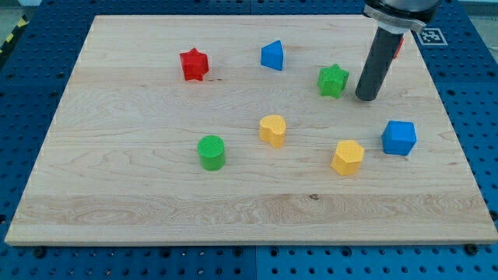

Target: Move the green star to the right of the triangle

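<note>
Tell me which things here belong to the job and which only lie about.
Job: green star, blue triangle, my tip just right of the star.
Lying about: red star, green cylinder, two yellow blocks, blue cube.

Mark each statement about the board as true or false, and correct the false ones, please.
1. My tip stands at the view's right of the green star, apart from it. True.
2. The green star lies at the view's left of the blue triangle. False: it lies at the triangle's right, slightly lower.
3. The red star is nearer the view's top than the green cylinder. True.
4. The two yellow blocks touch each other. False: they lie apart.
5. My tip presses the blue cube. False: the cube lies apart, lower.
</note>
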You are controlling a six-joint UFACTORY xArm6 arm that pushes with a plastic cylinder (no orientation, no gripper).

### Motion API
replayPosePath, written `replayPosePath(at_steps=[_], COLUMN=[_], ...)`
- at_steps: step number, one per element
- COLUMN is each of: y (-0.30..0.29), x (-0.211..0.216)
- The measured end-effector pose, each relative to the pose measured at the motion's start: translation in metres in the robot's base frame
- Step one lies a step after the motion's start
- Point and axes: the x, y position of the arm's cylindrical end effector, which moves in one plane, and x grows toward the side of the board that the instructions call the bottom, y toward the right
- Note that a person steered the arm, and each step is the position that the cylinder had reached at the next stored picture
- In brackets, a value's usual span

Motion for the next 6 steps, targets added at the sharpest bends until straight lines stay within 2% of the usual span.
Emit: replayPosePath(at_steps=[1,2,3,5,6], y=[-0.027,-0.078,-0.094,-0.094,-0.041], x=[-0.003,-0.017,-0.038,-0.039,-0.034])
